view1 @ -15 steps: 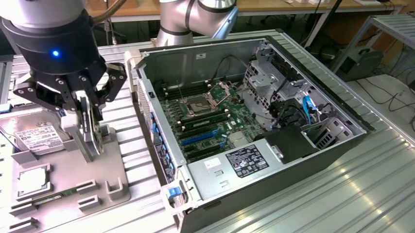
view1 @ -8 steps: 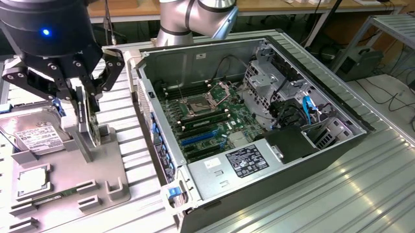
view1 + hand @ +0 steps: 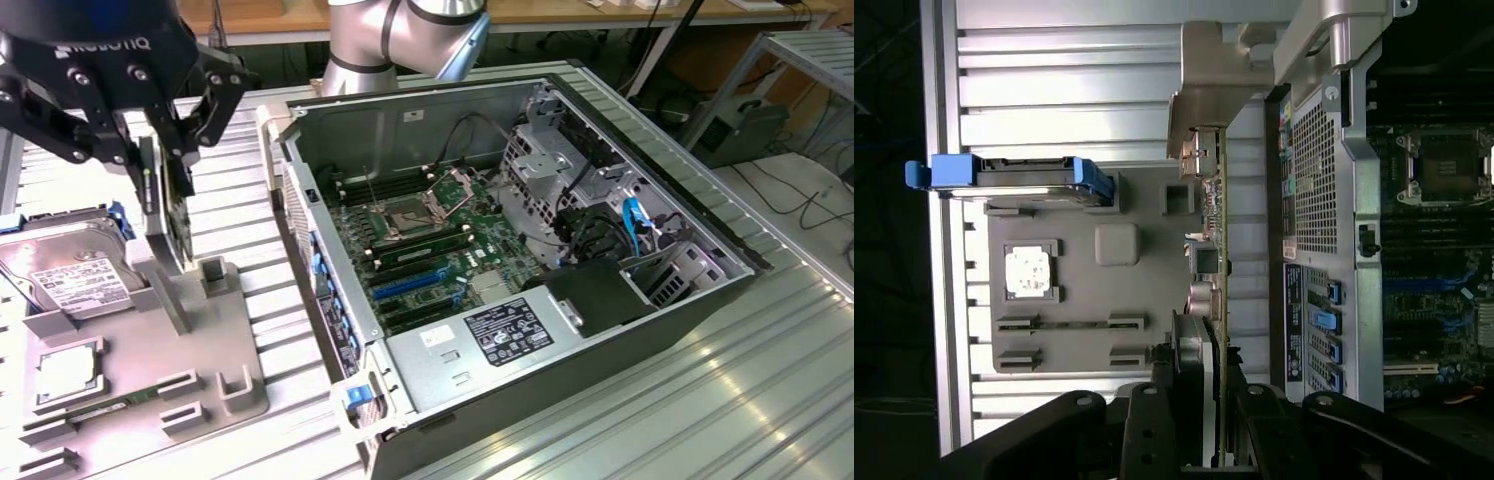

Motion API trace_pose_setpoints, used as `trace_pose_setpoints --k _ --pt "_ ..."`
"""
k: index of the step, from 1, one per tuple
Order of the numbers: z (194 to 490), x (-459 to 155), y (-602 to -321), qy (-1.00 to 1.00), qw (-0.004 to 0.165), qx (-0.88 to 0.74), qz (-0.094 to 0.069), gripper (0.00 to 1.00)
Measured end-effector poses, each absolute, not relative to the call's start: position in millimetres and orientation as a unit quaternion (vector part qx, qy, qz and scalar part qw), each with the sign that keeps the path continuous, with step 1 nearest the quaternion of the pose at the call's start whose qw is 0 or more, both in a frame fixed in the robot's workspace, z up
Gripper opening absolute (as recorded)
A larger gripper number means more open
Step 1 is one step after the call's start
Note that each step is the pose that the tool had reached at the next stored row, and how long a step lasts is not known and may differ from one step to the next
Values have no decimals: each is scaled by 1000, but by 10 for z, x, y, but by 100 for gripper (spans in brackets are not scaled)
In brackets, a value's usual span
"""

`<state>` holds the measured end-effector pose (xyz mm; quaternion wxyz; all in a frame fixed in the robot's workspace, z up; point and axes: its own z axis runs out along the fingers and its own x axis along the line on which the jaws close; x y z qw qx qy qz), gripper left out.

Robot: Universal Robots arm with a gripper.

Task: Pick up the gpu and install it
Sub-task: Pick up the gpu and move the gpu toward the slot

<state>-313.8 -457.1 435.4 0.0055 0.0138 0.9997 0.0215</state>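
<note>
Pincer: the pincer is narrowed onto the gpu, one finger on each flat face, gripping it from above.
Gpu: it hangs on edge, outside the open computer case, on the exterior view's left of it.
Long axis: level and parallel to the case's near wall, with the silver bracket at the end away from the pincer.
Seat: the card's lower edge hangs above the slotted posts of a grey holder tray. It is clear of them.
Target side: the blue expansion slots lie on the motherboard inside the case.
In the way: the case's near wall stands between the card and the slots.
Around: a hard drive and a processor chip rest on the tray, farther from the case than the card.
Table: ribbed metal table carries both the tray and the case.
</note>
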Motion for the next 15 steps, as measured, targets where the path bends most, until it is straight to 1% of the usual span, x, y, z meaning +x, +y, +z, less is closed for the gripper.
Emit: trace_pose_setpoints --k 7,15 --pt "4389 -3122 -4570 1000 6 14 21 28" --pt "4389 -2937 -4571 1000 6 14 22 28"
